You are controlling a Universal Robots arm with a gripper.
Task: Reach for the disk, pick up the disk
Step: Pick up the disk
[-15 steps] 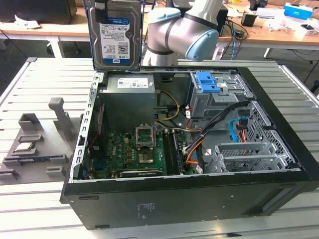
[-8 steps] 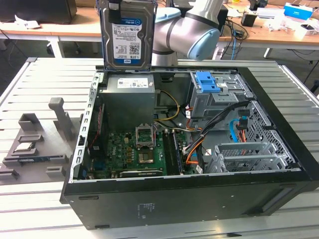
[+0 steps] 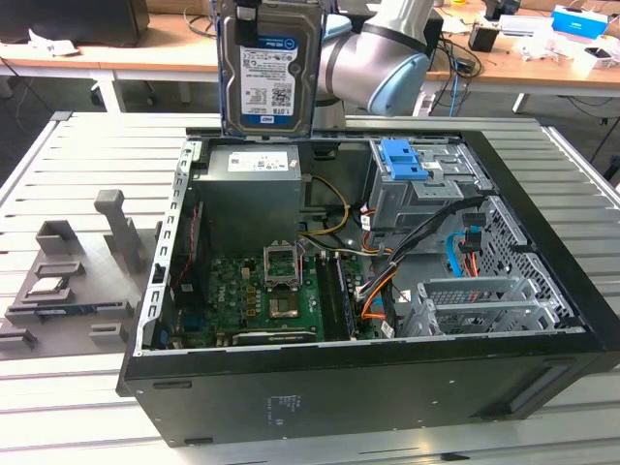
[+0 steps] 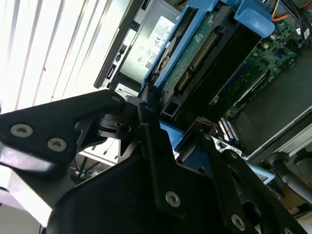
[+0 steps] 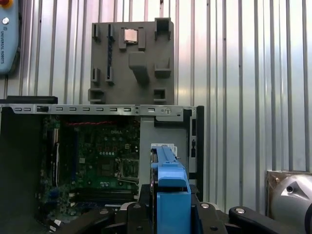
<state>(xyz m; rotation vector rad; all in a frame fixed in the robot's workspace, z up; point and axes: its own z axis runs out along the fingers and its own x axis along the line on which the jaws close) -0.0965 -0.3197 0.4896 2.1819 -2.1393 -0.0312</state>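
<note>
Clearly the gripper (image 5: 169,208) is clenched on the disk (image 3: 266,73): in the first wrist view its black fingers (image 5: 134,208) press from both sides on the blue carrier frame (image 5: 170,195) that edges the drive. In the exterior view the disk hangs upright in the air with its white-and-blue label facing the camera. It is clear of the open computer case (image 3: 368,387) and sits above the case's far edge, over the corner where the grey power supply (image 3: 257,184) is mounted. The arm (image 3: 378,53) bends in behind it from the exterior view's right. The second wrist view shows the disk's other face, a green circuit board (image 4: 204,53) bordered by the blue frame, with the case interior beyond it. Inside the case the motherboard (image 3: 262,291) lies along the floor. A flat blue latch piece (image 3: 405,160) rests on the metal drive bay near the far edge, and a silver drive cage (image 3: 484,300) fills the near corner on the exterior view's right. The case stands on a slatted metal tabletop (image 3: 87,165). Beside it, toward the tabletop's edge on the exterior view's left, lies the grey slotted stand (image 3: 68,281) with a small square chip (image 3: 46,287) seated in it, apart from the case.
</note>
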